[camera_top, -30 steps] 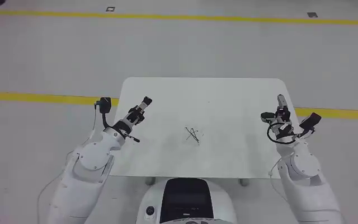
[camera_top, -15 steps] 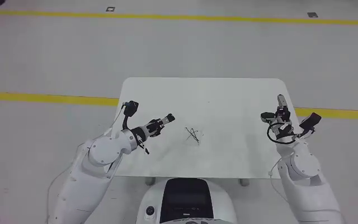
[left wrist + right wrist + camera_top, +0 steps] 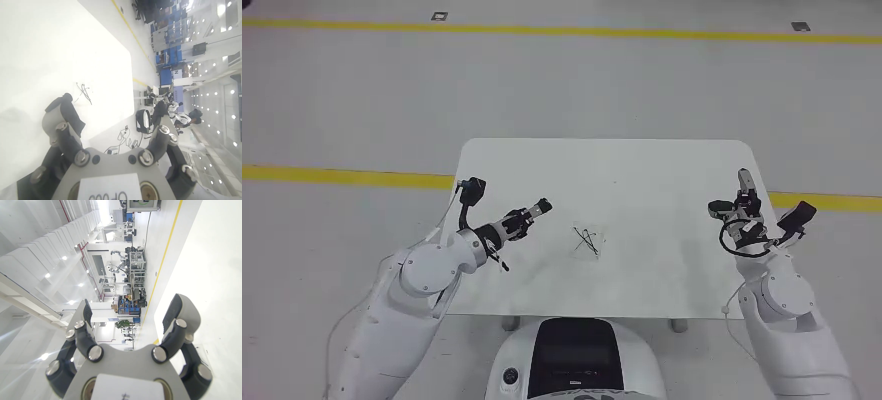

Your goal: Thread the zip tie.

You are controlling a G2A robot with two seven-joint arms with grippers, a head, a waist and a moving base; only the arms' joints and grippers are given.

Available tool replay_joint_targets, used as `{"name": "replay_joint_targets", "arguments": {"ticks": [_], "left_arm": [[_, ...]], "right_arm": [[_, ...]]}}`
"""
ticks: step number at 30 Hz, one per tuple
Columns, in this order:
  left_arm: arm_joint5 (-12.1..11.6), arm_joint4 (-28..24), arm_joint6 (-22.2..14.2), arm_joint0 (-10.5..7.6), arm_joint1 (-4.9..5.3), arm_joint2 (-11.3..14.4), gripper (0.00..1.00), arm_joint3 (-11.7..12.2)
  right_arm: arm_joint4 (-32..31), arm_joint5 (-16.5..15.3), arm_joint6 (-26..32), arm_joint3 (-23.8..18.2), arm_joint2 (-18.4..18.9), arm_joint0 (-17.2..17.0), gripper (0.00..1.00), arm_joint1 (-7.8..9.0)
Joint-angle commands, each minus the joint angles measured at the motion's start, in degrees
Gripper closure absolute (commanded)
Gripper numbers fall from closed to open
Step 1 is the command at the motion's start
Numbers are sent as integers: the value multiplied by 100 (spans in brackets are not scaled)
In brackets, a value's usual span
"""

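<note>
A small tangle of thin black zip ties (image 3: 587, 240) lies flat near the middle of the white table (image 3: 642, 170); the left wrist view shows the zip ties (image 3: 84, 91) just beyond my fingers. My left gripper (image 3: 542, 209) hovers over the table a short way left of the ties, pointing toward them, open and holding nothing. Its fingers (image 3: 66, 102) stand wide apart. My right gripper (image 3: 745, 182) is at the table's right edge, far from the ties, open and empty, with its pads (image 3: 170, 311) spread.
The table's right edge (image 3: 157, 313) runs under my right gripper, with bare floor beyond it. A yellow floor line (image 3: 332, 176) passes behind the table on both sides.
My left arm swung inward from the table's left edge toward the zip ties, mostly within the first half second. The right arm has stayed put.
</note>
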Motion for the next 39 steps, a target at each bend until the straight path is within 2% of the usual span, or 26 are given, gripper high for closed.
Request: {"name": "replay_joint_targets", "arguments": {"ticks": [1, 16, 17, 18, 19, 21, 23, 25, 27, 33, 35, 36, 39], "left_arm": [[1, 0, -14, 0, 0, 0, 0, 0], [-34, 2, -48, -14, -1, 33, 0, -51], [-54, 80, -211, -74, 3, 148, 0, -153], [26, 308, -390, -180, 15, 257, 0, -248], [258, 482, -639, -265, 24, 394, 0, -296], [320, 660, -964, -521, 18, 586, 0, -249], [320, 724, -1246, -731, -6, 734, 0, -7], [320, 717, -1534, -978, -63, 920, 0, 371], [320, 984, -1557, -1221, -111, 1056, 0, 573], [320, 984, -1557, -1221, -111, 1056, 0, 573], [315, 1210, -1621, -1293, -110, 1191, 0, 578], [320, 1340, -1731, -1412, -117, 1331, 0, 558], [320, 1428, -2125, -1876, -166, 1607, 0, 800]], "right_arm": [[0, 0, 0, 0, 0, 0, 0, 0], [0, 0, 0, 0, 0, 0, 0, 0], [0, 0, 0, 0, 0, 0, 0, 0], [0, 0, 0, 0, 0, 0, 0, 0], [0, 0, 0, 0, 0, 0, 0, 0], [0, 0, 0, 0, 0, 0, 0, 0], [0, 0, 0, 0, 0, 0, 0, 0], [0, 0, 0, 0, 0, 0, 0, 0], [0, 0, 0, 0, 0, 0, 0, 0], [0, 0, 0, 0, 0, 0, 0, 0], [0, 0, 0, 0, 0, 0, 0, 0], [0, 0, 0, 0, 0, 0, 0, 0], [0, 0, 0, 0, 0, 0, 0, 0]]}}
